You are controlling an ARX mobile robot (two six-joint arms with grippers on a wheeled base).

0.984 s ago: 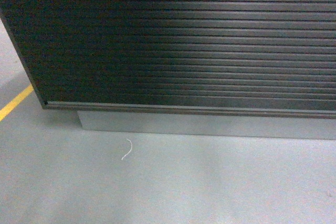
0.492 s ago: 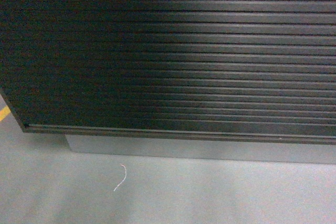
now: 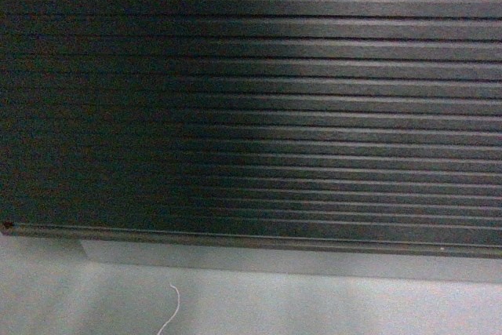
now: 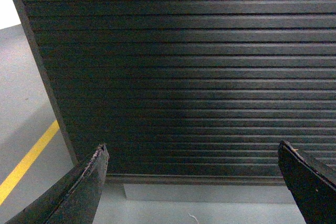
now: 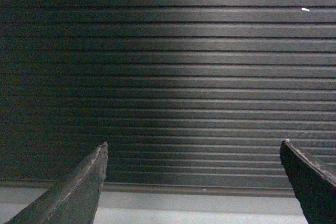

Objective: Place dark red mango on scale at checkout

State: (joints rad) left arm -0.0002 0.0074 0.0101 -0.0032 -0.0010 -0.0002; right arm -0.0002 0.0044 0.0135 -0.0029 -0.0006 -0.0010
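The ribbed dark front panel of the checkout (image 3: 259,107) fills the head view, and it also fills the left wrist view (image 4: 184,72) and the right wrist view (image 5: 173,72). The dark red mango and the scale are out of view. My left gripper (image 4: 191,153) is open, its two black fingers wide apart with nothing between them. My right gripper (image 5: 193,150) is open too and holds nothing. Both point at the panel's lower part. Neither gripper shows in the head view.
A grey plinth (image 3: 282,260) runs under the panel above the grey floor (image 3: 314,307). A thin white string (image 3: 170,311) lies on the floor. The counter's left corner edge (image 4: 42,72) and a yellow floor line (image 4: 26,161) show in the left wrist view.
The panel has grown larger and its bottom edge has dropped in the head view. The counter's left corner still just shows at the left edge, and the yellow line has left that view. The string has slid toward the bottom edge.
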